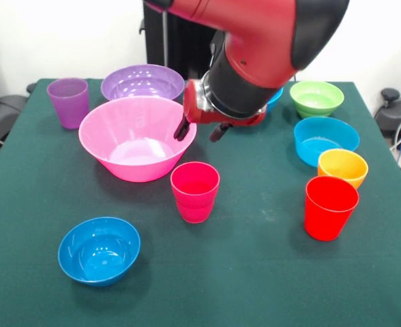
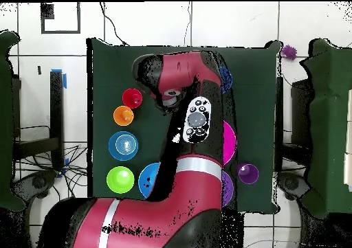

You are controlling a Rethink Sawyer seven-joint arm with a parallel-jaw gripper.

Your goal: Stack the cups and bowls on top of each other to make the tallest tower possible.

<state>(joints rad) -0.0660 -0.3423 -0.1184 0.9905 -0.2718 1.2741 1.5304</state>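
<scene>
My gripper point(image 1: 201, 131) hangs open and empty above the magenta-pink cup, both fingers outside the huge pink bowl point(image 1: 138, 139). The large purple bowl point(image 1: 142, 82) stands behind the pink one. The purple cup point(image 1: 69, 101) is at the far left. The magenta-pink cup point(image 1: 195, 191) stands upright below the gripper. The red cup point(image 1: 331, 207) and the small orange cup point(image 1: 342, 166) are at the right. All stand apart; nothing is nested. In the overhead view the arm hides the gripper.
A blue bowl point(image 1: 99, 249) sits at the near left. Another blue bowl point(image 1: 325, 138) and the green bowl point(image 1: 316, 97) line the right side. A sliver of a cyan bowl point(image 1: 275, 99) shows behind the arm. The overhead view shows the red cup point(image 2: 132, 97) and orange cup point(image 2: 124, 115).
</scene>
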